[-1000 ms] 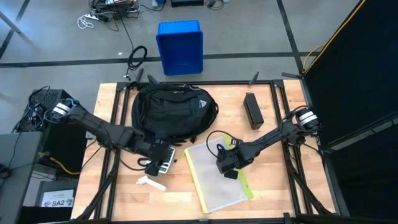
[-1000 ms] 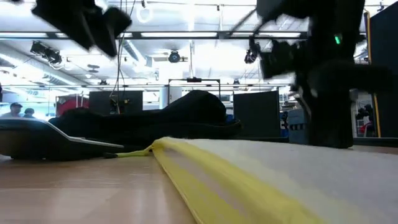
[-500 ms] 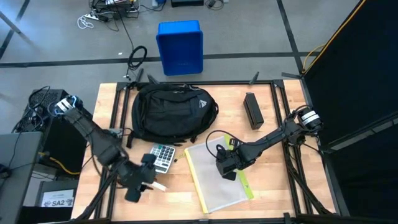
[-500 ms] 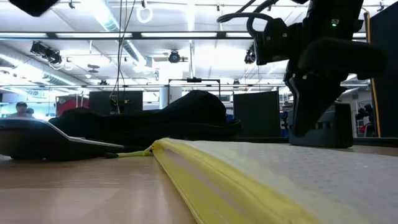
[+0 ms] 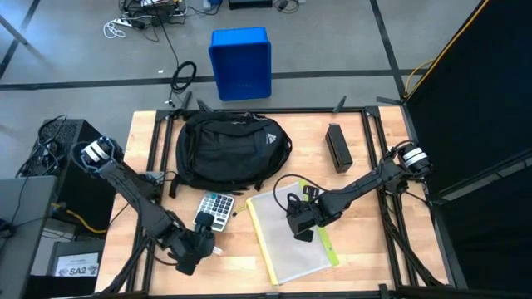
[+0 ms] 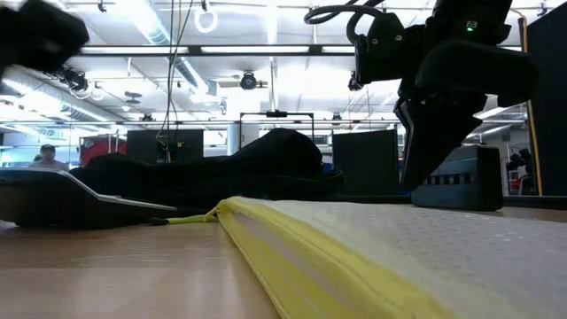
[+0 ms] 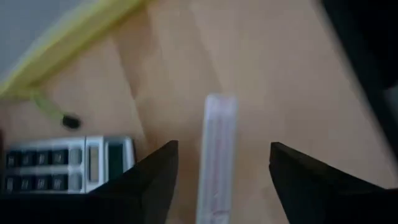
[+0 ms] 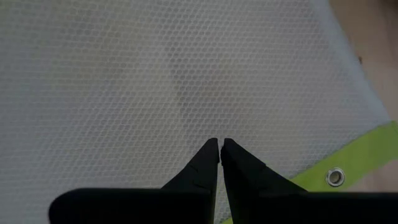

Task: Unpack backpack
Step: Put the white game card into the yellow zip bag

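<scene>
While the overhead camera took in the whole wooden table [image 5: 241,257], the table-level camera recorded the pouch up close and only silhouettes beyond it. Listed from above: one large black soft fabric backpack [image 5: 229,148], lying flat at the table's far centre, pale triangular logo toward its right; whether any zip stood open could not be told, and no contents showed. One grey pocket calculator [image 5: 214,208], just in front of the backpack. One translucent white mesh zip pouch with yellow-green edging [image 5: 293,239], flat beside the calculator, its contents not discernible. One slim black rectangular case [image 5: 337,148], right of the backpack and apart from it. One blue plastic bin [image 5: 241,62], on the floor beyond the table, its inside not readable.

The left gripper [image 5: 198,247] hung at the near left. Only its wrist camera showed the fingers [image 7: 152,177] parted wide, nothing between them, above a pale narrow rectangular strip [image 7: 216,155] lying on the wood beside the calculator [image 7: 65,165].

The right gripper [image 5: 301,223] sat over the pouch; its wrist camera alone showed the fingertips [image 8: 210,152] pressed together, gripping nothing, above the mesh [image 8: 155,81]. The level camera showed the backpack [image 6: 221,173] as a low dark mound behind the pouch's yellow edge [image 6: 292,257].
</scene>
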Motion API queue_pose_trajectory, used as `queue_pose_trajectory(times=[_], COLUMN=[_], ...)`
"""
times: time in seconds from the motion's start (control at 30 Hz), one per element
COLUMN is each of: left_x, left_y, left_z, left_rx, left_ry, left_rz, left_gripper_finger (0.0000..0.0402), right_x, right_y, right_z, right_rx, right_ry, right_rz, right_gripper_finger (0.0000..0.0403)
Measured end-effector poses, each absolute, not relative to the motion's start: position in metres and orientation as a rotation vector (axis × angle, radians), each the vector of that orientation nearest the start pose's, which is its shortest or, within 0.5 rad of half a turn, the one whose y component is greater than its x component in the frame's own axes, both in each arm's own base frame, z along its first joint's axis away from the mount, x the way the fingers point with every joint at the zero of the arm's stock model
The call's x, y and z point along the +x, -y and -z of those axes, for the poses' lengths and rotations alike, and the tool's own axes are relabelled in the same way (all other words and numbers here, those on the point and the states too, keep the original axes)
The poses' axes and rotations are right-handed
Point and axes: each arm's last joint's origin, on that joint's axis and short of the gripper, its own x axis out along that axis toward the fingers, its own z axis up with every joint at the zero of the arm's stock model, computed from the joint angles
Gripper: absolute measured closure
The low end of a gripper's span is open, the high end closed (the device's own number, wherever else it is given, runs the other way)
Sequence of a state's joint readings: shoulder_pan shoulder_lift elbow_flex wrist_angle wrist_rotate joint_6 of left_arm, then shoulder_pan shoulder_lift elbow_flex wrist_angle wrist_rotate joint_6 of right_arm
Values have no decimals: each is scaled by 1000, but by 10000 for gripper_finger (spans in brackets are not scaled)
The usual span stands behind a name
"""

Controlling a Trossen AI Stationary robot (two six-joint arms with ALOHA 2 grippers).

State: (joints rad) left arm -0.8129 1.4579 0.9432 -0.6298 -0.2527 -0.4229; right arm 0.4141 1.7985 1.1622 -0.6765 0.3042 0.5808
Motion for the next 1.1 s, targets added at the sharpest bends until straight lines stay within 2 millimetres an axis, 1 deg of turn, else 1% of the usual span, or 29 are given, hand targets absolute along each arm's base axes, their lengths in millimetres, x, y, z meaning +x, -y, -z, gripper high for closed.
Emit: queue_pose_trajectory(times=[0.2, 0.3, 0.4, 0.57, 0.63, 0.73, 0.87, 0.9, 0.97, 1.1], left_x=[200, 202, 203, 204, 205, 206, 208, 210, 212, 217], left_y=[194, 196, 197, 198, 199, 200, 202, 202, 204, 207], left_z=[-193, -184, -177, -174, -174, -174, -176, -177, -181, -190], left_rx=[234, 236, 258, 272, 292, 313, 340, 349, 355, 369], left_ry=[-1135, -1184, -1208, -1212, -1205, -1187, -1150, -1142, -1119, -1058], left_rz=[247, 261, 268, 273, 289, 313, 352, 356, 346, 321], left_gripper_finger=[124, 120, 130, 179, 207, 268, 369, 376, 375, 365], right_x=[312, 312, 312, 312, 312, 315, 322, 324, 328, 335], right_y=[-128, -128, -128, -128, -128, -129, -133, -134, -136, -142], right_z=[-171, -171, -172, -172, -172, -173, -176, -176, -178, -185], right_rx=[46, 46, 46, 46, 47, 54, 50, 45, 30, -21], right_ry=[-1190, -1190, -1189, -1189, -1186, -1156, -1089, -1071, -1031, -923], right_rz=[259, 259, 259, 259, 257, 240, 183, 167, 130, 90], right_gripper_finger=[402, 400, 399, 401, 400, 399, 402, 402, 401, 401])
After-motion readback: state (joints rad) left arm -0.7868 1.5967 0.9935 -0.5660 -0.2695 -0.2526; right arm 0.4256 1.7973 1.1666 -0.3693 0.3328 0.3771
